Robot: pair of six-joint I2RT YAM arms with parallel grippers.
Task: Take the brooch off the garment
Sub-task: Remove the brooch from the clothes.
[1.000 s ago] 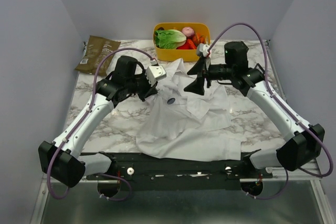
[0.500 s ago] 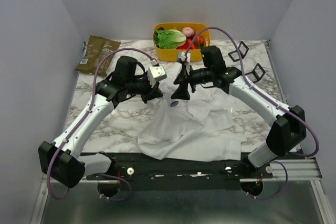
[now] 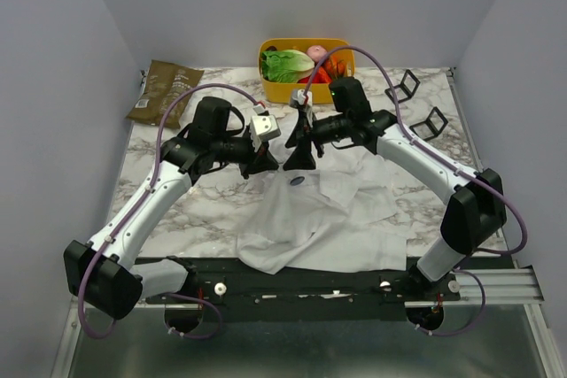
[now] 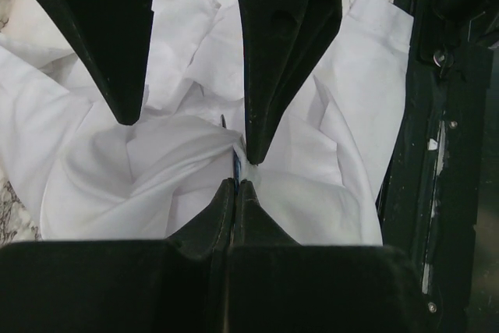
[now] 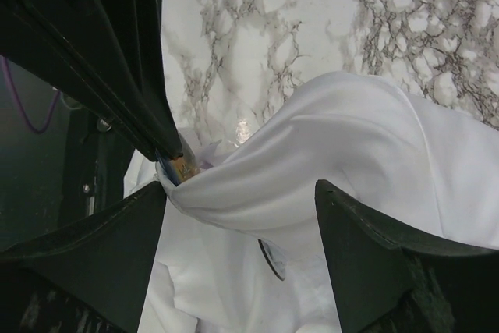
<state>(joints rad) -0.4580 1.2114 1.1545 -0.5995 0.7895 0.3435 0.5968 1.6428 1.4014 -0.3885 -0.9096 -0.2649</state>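
The white shirt lies crumpled on the marble table. My left gripper is shut on a raised fold of it, with a small blue and gold bit at its tips; I cannot tell what that bit is. The brooch, a dark round disc, sits on the cloth just below the fold. My right gripper is open, its jaws on either side of the raised fold, one finger touching the left gripper's tips.
A yellow tub of vegetables stands at the back. A brown bag lies at the back left. Two black clips lie at the back right. The black base rail runs along the near edge.
My right arm has swung left until its open fingers meet the left gripper. The shirt and the brooch have shifted slightly down and right.
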